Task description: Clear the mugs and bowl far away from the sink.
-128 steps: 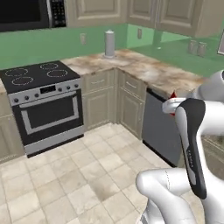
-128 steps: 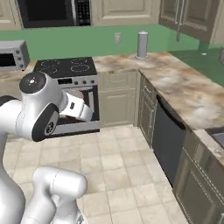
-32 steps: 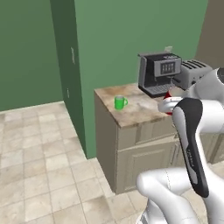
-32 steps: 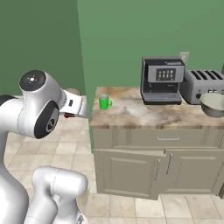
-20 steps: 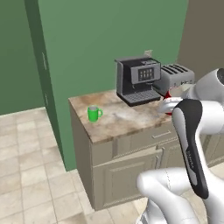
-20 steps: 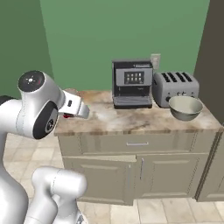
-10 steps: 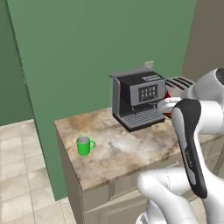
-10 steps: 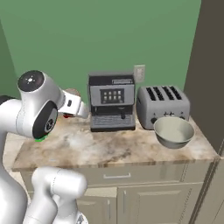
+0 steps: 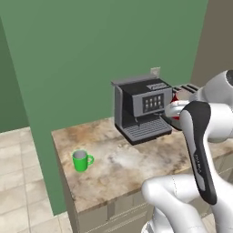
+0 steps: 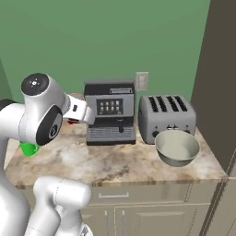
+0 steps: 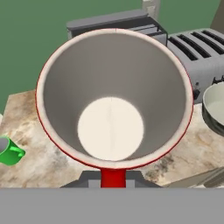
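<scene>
Gripper (image 11: 113, 177) clamped on the red handled mug (image 11: 113, 94), held by its handle side; the hand view looks straight down into the mug's pale inside, mouth toward the camera. In the left base view a sliver of red shows at the hand, level with the black-and-grey coffee machine (image 9: 143, 107) and above the speckled stone desk (image 9: 118, 168).

On the desk: bright green handled mug (image 9: 81, 160) near the left end, upright, handle to the right, well apart from everything else. Wide round bowl, cream inside and grey outside (image 10: 177, 147), sits at the right end, just in front of the grey four-slot toaster (image 10: 166, 116). Coffee machine between them, toward the back.

Judgement: two of three items already placed here; carried red mug is the last.

Key relation: bare desk surface lies directly below and slightly ahead of the held mug, between the green mug (left of the gripper) and the bowl (right). Mug's axis runs along the gripper's viewing line, so lowering should land it upright on its base in that gap. Risk: clipping the coffee machine's drip tray.
</scene>
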